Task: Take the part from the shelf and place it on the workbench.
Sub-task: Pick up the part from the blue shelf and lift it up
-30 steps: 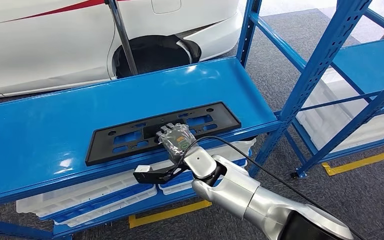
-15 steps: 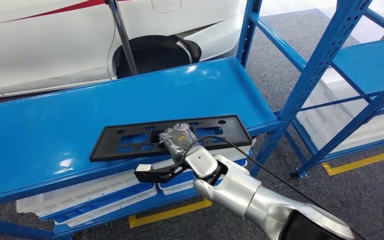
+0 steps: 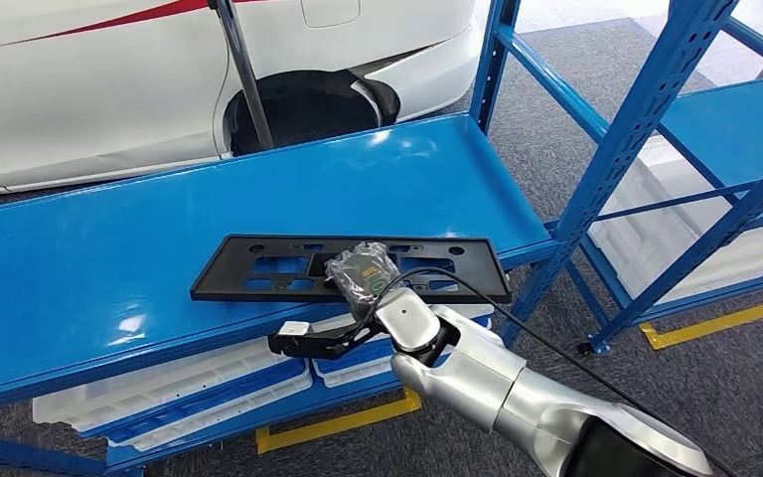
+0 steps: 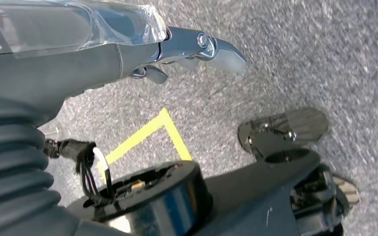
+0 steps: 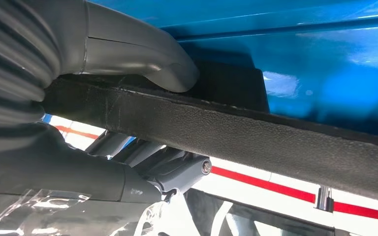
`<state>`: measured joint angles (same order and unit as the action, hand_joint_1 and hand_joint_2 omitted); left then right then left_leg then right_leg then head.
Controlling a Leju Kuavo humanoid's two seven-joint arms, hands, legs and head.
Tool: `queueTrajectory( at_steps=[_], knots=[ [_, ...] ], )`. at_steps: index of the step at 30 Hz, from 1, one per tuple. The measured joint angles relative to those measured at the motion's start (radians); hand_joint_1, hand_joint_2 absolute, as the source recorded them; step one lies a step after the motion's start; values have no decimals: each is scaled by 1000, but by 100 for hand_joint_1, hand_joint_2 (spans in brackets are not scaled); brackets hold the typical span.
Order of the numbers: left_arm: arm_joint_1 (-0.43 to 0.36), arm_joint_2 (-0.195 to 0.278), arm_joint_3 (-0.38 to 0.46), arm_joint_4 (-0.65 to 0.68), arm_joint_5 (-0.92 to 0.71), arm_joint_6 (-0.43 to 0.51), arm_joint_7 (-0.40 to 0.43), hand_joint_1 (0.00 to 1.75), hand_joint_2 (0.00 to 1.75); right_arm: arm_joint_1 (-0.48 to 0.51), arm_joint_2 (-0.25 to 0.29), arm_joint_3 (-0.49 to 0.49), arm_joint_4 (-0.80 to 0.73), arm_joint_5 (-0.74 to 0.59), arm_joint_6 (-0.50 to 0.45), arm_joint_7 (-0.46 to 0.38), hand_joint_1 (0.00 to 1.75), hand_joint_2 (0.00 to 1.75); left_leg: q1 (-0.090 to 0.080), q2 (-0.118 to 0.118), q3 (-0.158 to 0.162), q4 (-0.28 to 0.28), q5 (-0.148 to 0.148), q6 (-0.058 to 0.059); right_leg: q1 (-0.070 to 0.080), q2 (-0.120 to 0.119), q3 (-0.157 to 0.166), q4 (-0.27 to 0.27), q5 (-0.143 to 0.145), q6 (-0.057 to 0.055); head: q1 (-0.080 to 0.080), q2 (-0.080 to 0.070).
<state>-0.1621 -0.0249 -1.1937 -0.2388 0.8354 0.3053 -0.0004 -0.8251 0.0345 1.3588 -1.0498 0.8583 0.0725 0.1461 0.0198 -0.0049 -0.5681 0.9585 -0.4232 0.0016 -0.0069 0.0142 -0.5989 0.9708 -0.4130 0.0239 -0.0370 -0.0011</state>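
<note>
Right hand (image 3: 360, 274) grips the near long edge of the black license plate frame (image 3: 258, 268), thumb (image 5: 147, 59) on one face, fingers (image 5: 177, 174) curled against the other, hand wrapped in clear plastic film. Wrist view confirms the pinch: the frame's textured black bar (image 5: 256, 135) runs straight between thumb and fingers. Silver right arm (image 3: 517, 397) reaches in from low right, black cable looped over it.

Left hand (image 4: 197, 46) hangs down over grey carpet (image 4: 325, 59) with a yellow floor tape corner (image 4: 162, 130) below it; nothing in it, but fingers mostly out of sight, so cannot tell spread or curled.

Step, as I read it: pick-up off the shelf, grasp made, part coming away. Frame sits over the front part of the blue shelf deck (image 3: 79, 258), skewed to the shelf edge, its right end hanging past the front lip. Can't tell whether the far edge touches the deck.

Next move likely needs: lift clear of the lip, draw back without snagging the blue upright (image 3: 606, 159), hold the long part level, since it is gripped off one edge and may droop or twist, then turn to the workbench.

Part: flat, thin, matte black plastic rectangle, long, with cut-out windows and small mounting holes; blue shows through the openings. Behind the shelf, a white car body (image 3: 79, 89) with a red stripe. White trays (image 3: 159, 383) on the lower level.
</note>
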Motion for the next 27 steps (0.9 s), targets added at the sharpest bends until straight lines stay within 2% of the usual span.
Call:
queueTrajectory(
  at_steps=[5, 22, 27],
  knots=[
    [0, 0, 0, 0, -9, 40, 13, 0, 175, 2, -9, 0, -9, 14, -7, 9, 175, 175, 0, 0, 0, 0, 0, 0, 0, 0, 0, 0, 0, 0, 0, 0],
    [1, 0, 0, 0, -6, 22, 18, 0, 175, 32, -24, 0, -23, 117, -106, -8, 175, 175, 0, 0, -1, 0, 0, 0, 0, 0, -1, 0, 0, 0, 0, 0],
    [1, 0, 0, 0, -9, 20, 18, 0, 175, 38, -33, 0, -48, 204, -163, -13, 175, 175, 0, 0, -1, 0, 0, 0, 0, 0, -1, 0, 0, 0, 0, 0]
  ],
)
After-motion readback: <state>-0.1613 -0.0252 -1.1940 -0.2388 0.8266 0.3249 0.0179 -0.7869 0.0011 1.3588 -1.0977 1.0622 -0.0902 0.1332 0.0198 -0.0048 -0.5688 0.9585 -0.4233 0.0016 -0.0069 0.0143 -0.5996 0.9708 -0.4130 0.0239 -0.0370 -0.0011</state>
